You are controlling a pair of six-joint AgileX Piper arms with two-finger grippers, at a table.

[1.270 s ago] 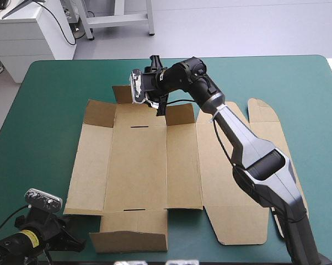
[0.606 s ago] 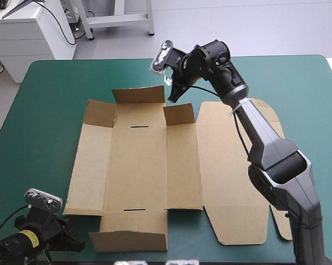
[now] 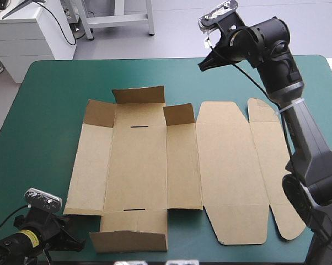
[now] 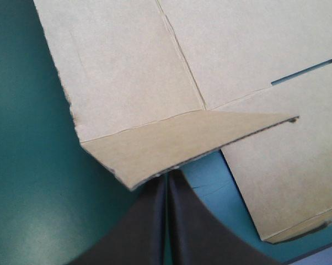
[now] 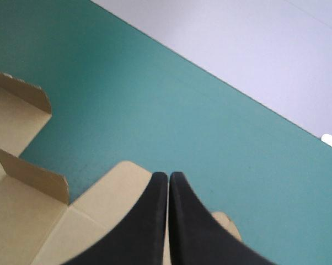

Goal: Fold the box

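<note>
The brown box (image 3: 149,165) lies opened out across the middle of the table (image 3: 55,88), on the teal-green cover, with most of the sheet flat. Along its 12 o'clock edge three short flaps tilt upward: a middle flap (image 3: 137,95) and a smaller one on each side of it. At 6 o'clock the near flap (image 3: 130,241) is folded up off the cover. Toward 3 o'clock the lid panels (image 3: 232,171) lie flat, the outermost with rounded ends. Two thin slots show in the middle panel, one toward 12 and one toward 6. The left gripper (image 3: 80,242) sits low at about 7 o'clock of the table, just beside the near flap's left end. In its wrist view its black fingers (image 4: 149,226) are pressed together into one point with no board seen between them. Their tips lie right at the raised flap's edge, and whether they touch it cannot be told. The right gripper (image 3: 201,66) hangs raised over the table's far edge at about 1 o'clock, well apart from the box. It too is clenched on nothing, with a rounded lid end beneath it.
</note>
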